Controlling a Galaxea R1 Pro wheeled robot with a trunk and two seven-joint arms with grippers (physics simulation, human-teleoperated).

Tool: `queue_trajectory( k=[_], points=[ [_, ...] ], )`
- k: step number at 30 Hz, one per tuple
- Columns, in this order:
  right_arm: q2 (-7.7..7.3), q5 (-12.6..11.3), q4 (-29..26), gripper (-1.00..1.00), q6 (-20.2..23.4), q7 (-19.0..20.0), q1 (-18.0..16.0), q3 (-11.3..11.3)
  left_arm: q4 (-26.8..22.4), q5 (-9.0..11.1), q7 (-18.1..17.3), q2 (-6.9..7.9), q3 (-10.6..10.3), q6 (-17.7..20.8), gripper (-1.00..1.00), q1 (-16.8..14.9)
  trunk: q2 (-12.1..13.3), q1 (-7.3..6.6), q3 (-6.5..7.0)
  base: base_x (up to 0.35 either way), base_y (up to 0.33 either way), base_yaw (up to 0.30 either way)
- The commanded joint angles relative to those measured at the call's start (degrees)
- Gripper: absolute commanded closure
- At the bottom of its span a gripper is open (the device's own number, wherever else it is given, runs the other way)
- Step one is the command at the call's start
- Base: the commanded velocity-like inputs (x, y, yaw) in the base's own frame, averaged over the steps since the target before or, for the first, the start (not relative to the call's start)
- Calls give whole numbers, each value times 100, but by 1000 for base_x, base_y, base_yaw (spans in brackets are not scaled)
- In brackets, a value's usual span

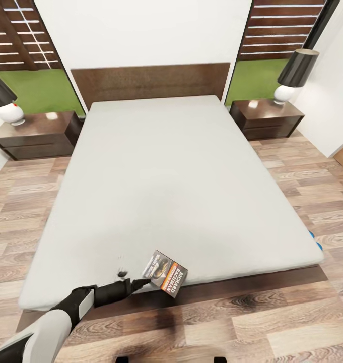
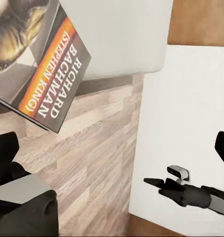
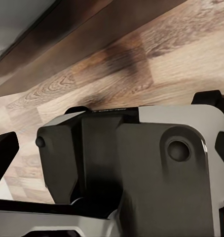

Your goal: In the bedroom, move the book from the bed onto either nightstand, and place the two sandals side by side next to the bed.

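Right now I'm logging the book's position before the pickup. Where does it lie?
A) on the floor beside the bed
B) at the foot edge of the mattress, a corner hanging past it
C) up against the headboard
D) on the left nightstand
B: in the head view the book lies at the near edge of the bed, its corner past the mattress, with the left gripper at its side.
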Motion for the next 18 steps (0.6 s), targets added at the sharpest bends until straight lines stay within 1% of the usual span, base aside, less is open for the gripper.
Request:
queue_trajectory(
  k=[1,3,5,7,9,11,12,13,15,17,18],
  points=[
    [0,35,5,-100,-15,20,-3,-38,20,-199,-121,-1,49,14,-100,12,38,-22,15,0,0,0],
    [0,35,5,-100,-15,20,-3,-38,151,-398,-229,2,46,-51,-100,38,118,-66,51,0,0,0],
    [0,35,5,-100,-15,20,-3,-38,253,-449,-254,5,45,-133,-100,47,198,-110,86,0,0,0],
    [0,35,5,-100,-15,20,-5,-38,405,-475,-270,9,46,-320,-100,54,279,-154,122,0,0,0],
    [0,36,5,-100,-15,20,-5,-38,732,-501,-258,16,45,-750,-100,81,359,-197,158,0,0,0],
    [0,36,5,-100,-15,20,-4,-38,791,-505,-228,30,44,-880,-100,99,439,-241,194,0,0,0],
    [0,36,5,-100,-15,20,-4,-38,830,-507,-167,72,44,-991,-100,131,479,-263,212,0,0,0],
    [0,35,5,-100,-15,20,-6,-38,863,-509,61,162,35,-1157,-100,223,519,-285,230,0,0,0],
    [0,37,5,-100,-15,20,-5,-38,888,-506,503,243,26,-1362,-100,344,600,-329,266,0,0,0],
    [0,36,5,-100,-15,20,-4,-38,898,-504,743,267,25,-1451,-100,388,680,-373,302,0,0,0],
    [0,36,5,-100,-15,20,-4,-38,909,-501,1018,289,23,-1536,-100,431,720,-395,320,0,0,0]
  ],
)
